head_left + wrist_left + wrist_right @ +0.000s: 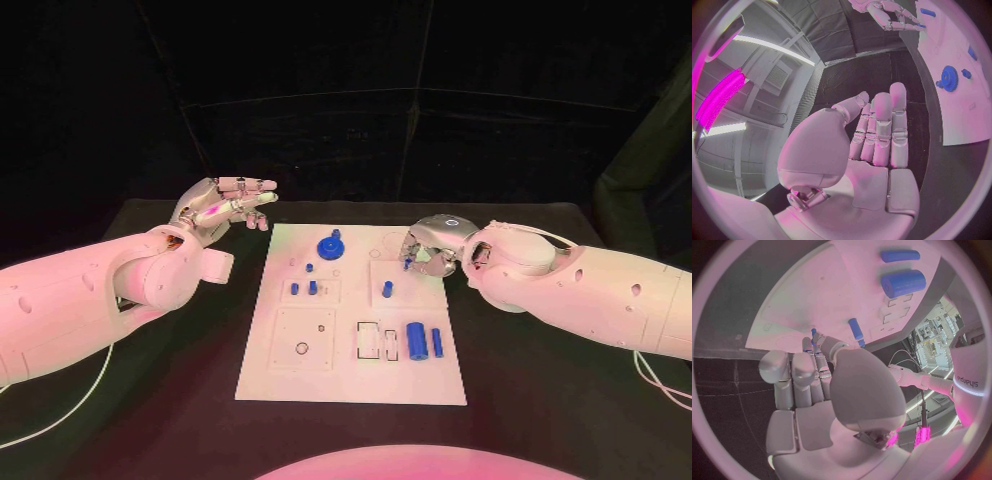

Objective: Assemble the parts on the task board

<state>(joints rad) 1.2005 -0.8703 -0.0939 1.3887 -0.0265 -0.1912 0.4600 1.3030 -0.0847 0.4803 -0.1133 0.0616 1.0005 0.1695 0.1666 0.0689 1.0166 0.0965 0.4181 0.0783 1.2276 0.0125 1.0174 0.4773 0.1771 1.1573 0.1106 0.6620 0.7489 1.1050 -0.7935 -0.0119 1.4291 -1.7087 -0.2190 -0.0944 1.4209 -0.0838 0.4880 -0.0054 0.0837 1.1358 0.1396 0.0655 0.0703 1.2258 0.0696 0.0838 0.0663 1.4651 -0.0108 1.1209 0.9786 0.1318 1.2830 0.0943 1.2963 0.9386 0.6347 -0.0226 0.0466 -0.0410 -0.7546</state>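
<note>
Two hands flanked the task board [346, 385]. The left hand [219, 208] hung off the board's far left corner, fingers extended and apart, holding nothing. The right hand [436, 247] hovered over the far right part of the board, fingers bent downward; it pinched a small blue peg. Just beyond its fingertips stood a slim blue peg [856, 331], with a thick cylinder [903, 283] farther off. The peg looked light, rigid and smooth, probably slippery, best pinched at mid-shaft, between the thumb and a fingertip.
</note>
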